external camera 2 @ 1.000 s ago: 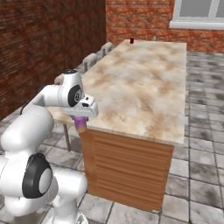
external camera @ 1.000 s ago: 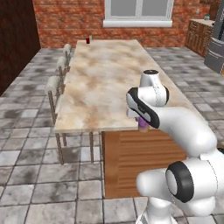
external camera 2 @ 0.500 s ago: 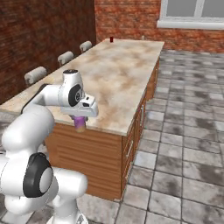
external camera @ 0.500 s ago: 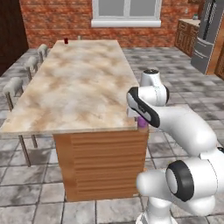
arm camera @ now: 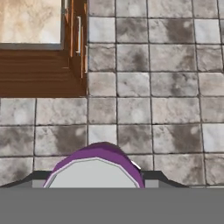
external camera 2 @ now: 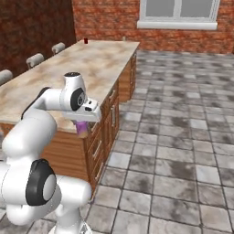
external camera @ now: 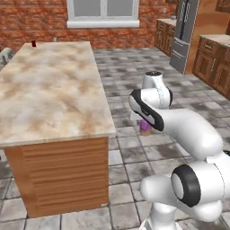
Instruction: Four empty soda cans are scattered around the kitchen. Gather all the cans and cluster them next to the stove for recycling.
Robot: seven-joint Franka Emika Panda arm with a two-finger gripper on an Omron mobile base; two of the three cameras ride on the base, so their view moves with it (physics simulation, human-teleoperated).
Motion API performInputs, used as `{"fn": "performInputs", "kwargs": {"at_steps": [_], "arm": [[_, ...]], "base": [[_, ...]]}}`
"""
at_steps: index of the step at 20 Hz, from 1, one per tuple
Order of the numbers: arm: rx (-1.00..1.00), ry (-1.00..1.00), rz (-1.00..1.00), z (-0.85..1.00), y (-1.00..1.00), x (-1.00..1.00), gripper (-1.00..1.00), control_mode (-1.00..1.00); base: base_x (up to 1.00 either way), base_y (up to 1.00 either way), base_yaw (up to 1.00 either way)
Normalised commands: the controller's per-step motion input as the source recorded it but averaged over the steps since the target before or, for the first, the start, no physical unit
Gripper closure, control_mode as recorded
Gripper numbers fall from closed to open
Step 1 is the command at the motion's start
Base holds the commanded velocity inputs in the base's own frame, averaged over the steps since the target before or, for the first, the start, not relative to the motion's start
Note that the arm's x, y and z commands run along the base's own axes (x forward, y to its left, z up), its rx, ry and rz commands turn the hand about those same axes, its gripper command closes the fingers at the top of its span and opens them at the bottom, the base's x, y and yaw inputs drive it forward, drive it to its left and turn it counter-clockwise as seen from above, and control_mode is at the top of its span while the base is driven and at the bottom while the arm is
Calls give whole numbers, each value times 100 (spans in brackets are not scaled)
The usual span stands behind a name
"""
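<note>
Hand view, grey tile floor [arm camera: 175, 87], island counter [arm camera: 30, 22]

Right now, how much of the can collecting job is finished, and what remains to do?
Nothing looks finished: no stove or cluster of cans is in sight. In hand: the gripper is shut on a purple can, carried over the tile floor beside the island counter. A small red can stands at the counter's far end, not yet collected. The others are unseen.

gripper [external camera 2: 82, 124] clamped on purple can [external camera 2: 82, 128] | hanging beside island counter [external camera 2: 55, 77] edge | red can [external camera 2: 86, 40] way down the far end
</note>
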Motion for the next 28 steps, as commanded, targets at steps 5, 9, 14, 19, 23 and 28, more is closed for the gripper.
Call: {"fn": "performInputs", "kwargs": {"at_steps": [5,9,14,19,23,28], "arm": [[0,0,0,0,0,0,100,100],[0,0,0,0,0,0,100,100],[0,0,0,0,0,0,100,100],[0,0,0,0,0,0,100,100],[0,0,0,0,0,0,100,100],[0,0,0,0,0,0,100,100]], "base": [[0,-53,-31],[0,-44,-36],[0,-46,-35],[0,-44,-34],[0,-47,-34],[0,-49,-33]]}}
